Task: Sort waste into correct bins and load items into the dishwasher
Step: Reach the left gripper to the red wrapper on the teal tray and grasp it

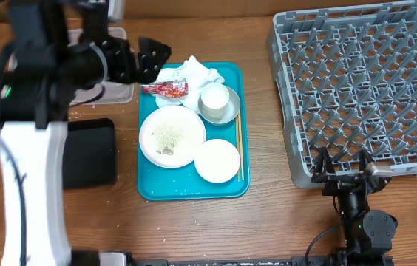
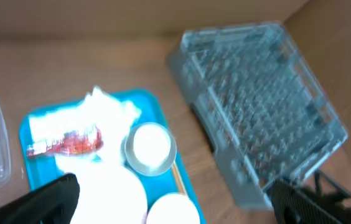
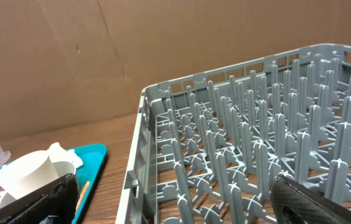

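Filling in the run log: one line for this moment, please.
left gripper open above tray edge | right gripper open by rack | rack empty | wrapper on tray

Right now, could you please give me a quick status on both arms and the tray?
Left fingers open, empty, at tray's far corner. Right fingers open, empty, by rack edge. Wrapper, tissue, dishes on tray; rack empty.

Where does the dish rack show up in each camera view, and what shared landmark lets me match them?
Overhead: the rack fills the upper right of the picture.
Left wrist: the rack is on the right, blurred, running toward the lower right.
Right wrist: the rack fills the centre and right, seen close from a corner.
Shared landmark: the teal tray, left of the rack in all three.
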`<action>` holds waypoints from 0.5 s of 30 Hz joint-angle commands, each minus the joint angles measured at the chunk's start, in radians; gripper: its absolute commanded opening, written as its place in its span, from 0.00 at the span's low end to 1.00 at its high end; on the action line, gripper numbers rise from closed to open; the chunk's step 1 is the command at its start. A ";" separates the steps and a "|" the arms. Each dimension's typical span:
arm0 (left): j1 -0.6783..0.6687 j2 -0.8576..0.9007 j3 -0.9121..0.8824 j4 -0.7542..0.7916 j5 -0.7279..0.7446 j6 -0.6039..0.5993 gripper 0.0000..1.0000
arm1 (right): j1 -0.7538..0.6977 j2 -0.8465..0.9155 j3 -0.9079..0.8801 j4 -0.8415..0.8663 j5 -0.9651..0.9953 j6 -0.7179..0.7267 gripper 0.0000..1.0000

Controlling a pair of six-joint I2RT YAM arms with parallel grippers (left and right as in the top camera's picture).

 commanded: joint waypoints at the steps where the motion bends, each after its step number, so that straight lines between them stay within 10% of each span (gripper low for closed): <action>1: -0.089 0.158 0.164 -0.147 -0.245 0.008 1.00 | -0.004 -0.009 -0.010 0.006 0.002 -0.007 1.00; 7: -0.199 0.363 0.261 -0.277 -0.650 0.009 1.00 | -0.004 -0.009 -0.010 0.006 0.002 -0.007 1.00; 15: -0.229 0.566 0.261 -0.245 -0.667 0.007 1.00 | -0.004 -0.009 -0.010 0.006 0.002 -0.007 1.00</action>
